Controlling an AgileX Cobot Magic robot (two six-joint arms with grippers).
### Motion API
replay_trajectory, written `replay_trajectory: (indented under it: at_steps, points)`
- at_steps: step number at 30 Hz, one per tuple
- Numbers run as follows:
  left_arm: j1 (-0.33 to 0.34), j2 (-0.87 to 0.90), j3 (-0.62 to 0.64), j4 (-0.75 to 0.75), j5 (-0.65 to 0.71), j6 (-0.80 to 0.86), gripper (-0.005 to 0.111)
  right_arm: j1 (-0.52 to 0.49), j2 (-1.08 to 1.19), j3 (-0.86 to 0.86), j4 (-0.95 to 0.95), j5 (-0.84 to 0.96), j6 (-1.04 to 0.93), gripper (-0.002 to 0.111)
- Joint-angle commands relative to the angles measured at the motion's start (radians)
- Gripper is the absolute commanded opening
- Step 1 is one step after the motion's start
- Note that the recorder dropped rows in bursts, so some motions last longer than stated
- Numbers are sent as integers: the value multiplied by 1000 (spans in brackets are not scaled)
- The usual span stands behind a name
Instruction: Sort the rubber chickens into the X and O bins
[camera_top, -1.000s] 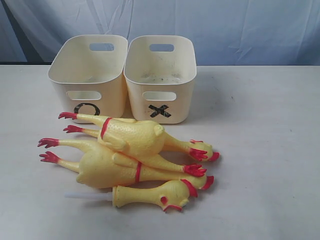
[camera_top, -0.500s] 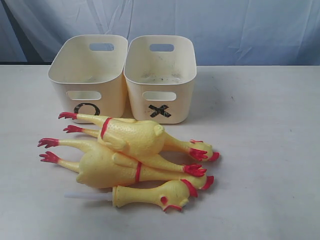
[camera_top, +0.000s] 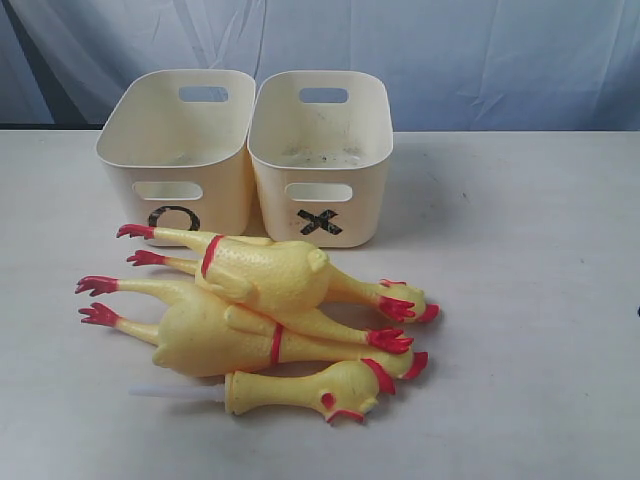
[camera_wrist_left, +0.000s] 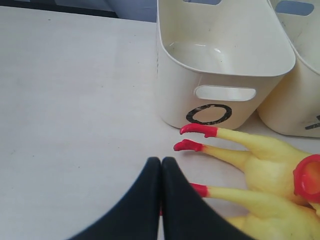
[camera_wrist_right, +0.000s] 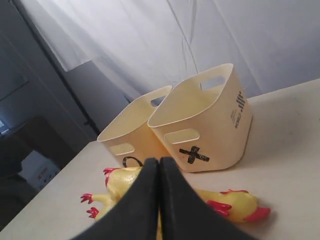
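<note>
A pale table (camera_top: 520, 300) in front of a draped bluish backdrop (camera_top: 450, 60) holds everything. In the exterior view neither arm shows. The rubber chickens (camera_top: 260, 300) lie heaped before the O bin (camera_top: 225, 200) and X bin (camera_top: 362, 205), with no chicken in either. The short chicken (camera_top: 300, 392) with its white stick lies at the heap's near edge.

In the left wrist view the left gripper (camera_wrist_left: 161, 160) has its fingers pressed together on nothing. Red feet (camera_wrist_left: 199, 130) lie just beside the tips, and the O bin is beyond them.

In the right wrist view the right gripper (camera_wrist_right: 159, 160) is likewise closed and empty. The heap lies under and past its tips, and the X bin is farther ahead.

By my judgement, the first pick needs the fingers spread before descending. It favours the topmost body or the loose short one, since the long ones overlap and may drag together.
</note>
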Motion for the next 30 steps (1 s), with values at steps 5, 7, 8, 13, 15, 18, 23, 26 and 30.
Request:
replay_trajectory:
  at_steps: [5, 7, 8, 13, 15, 18, 23, 26, 30]
  points:
    - [-3, 1, -3, -34, 16, 1, 0, -3, 183, -165, -61, 203, -151, -1]
    - [-3, 1, -3, -47, 16, 1, 0, -3, 252, -211, -98, 245, -151, -1]
    - [-3, 1, -3, -54, 18, 1, 0, -3, 280, -228, -115, 258, -151, -1]
    - [-3, 1, -3, -56, 21, 1, 0, -3, 464, -329, -227, 289, -151, -1]
    - [-3, 1, -3, -56, 21, 1, 0, -1, 538, -365, -254, 295, -151, -1]
    - [-3, 1, -3, -56, 21, 1, 0, 4, 639, -403, -250, 290, -151, -1]
    - [-3, 1, -3, -55, 21, 1, 0, 86, 795, -446, -257, 256, -243, -1]
    - [-3, 1, -3, -53, 21, 1, 0, 145, 878, -473, -257, 221, -302, -1]
    - [-3, 1, -3, -49, 27, 1, 0, 216, 992, -521, -257, 158, -351, -1]
